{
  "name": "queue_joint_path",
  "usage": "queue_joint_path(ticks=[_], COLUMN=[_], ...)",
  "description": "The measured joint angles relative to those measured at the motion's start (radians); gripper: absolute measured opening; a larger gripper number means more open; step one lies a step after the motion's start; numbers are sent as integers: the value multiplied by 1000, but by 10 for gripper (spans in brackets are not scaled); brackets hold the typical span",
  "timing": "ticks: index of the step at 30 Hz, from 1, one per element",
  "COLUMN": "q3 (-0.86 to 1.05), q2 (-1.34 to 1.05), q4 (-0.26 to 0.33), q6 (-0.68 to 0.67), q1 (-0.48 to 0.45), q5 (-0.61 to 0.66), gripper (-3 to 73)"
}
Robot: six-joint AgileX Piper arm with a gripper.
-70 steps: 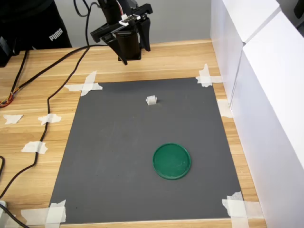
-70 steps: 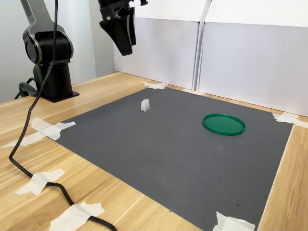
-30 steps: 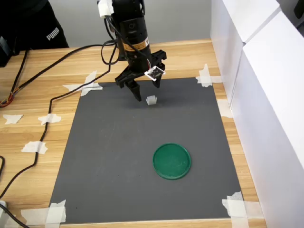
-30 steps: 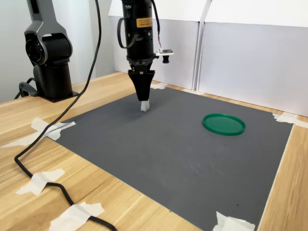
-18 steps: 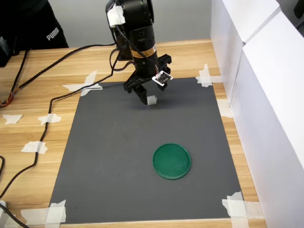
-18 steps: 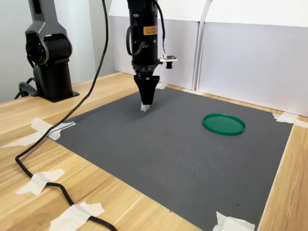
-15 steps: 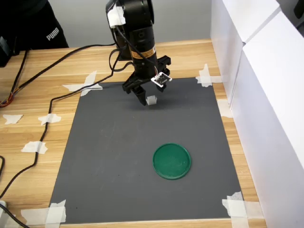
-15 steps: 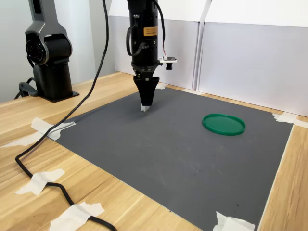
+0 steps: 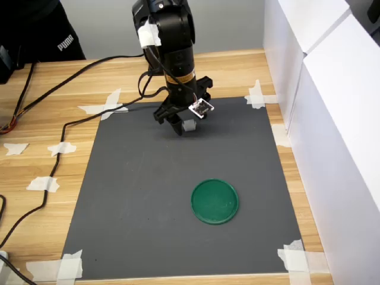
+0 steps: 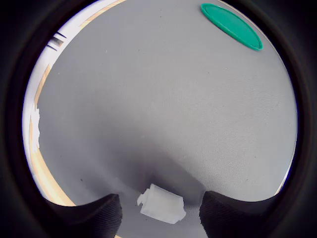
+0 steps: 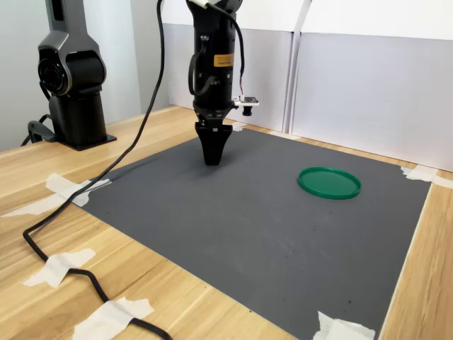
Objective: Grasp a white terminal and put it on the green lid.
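The gripper (image 9: 185,127) is now sitting down at mat level, straddling the white terminal (image 10: 162,204). In the wrist view the terminal is lying on the grey mat (image 9: 148,196) between the two dark fingertips (image 10: 94,214), with a visible gap on each side, so the jaws are standing apart and not yet clamping it. In the first exterior view the terminal (image 9: 189,125) is peeking out just beside the finger tips near the far edge of the mat; in the second exterior view the closed-looking wedge of the gripper (image 11: 212,160) is hiding it completely.

Compared with 2.3 s ago the arm has come a long way: then the gripper was hanging high above the table's far edge and the terminal was standing alone in the open. At 1.0 s ago it was hovering just above the block, and over the last half second it has been dropping the final bit, so the block that was showing under the tips in the second exterior view is now covered. The terminal itself does not appear to have shifted.

Judgement: the approach looks finished, and closing on the block is the step in hand. The green lid (image 9: 214,201) is lying untouched and bare, well apart from the gripper toward the mat's near side in the first exterior view, so the carry and drop remain to be done.
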Motion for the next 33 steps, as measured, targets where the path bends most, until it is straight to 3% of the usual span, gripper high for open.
queue_joint_path(ticks=[4, 11, 22, 29, 33], q3=[0, 0, -23, -228, -368], q2=[0, 0, 0, 0, 1], q4=[-4, -4, -12, -30, -85], q6=[0, 9, 13, 14, 14], q1=[0, 0, 1, 1, 1], q5=[0, 1, 66, 183, 197], gripper=[565, 286, 280, 280, 280])
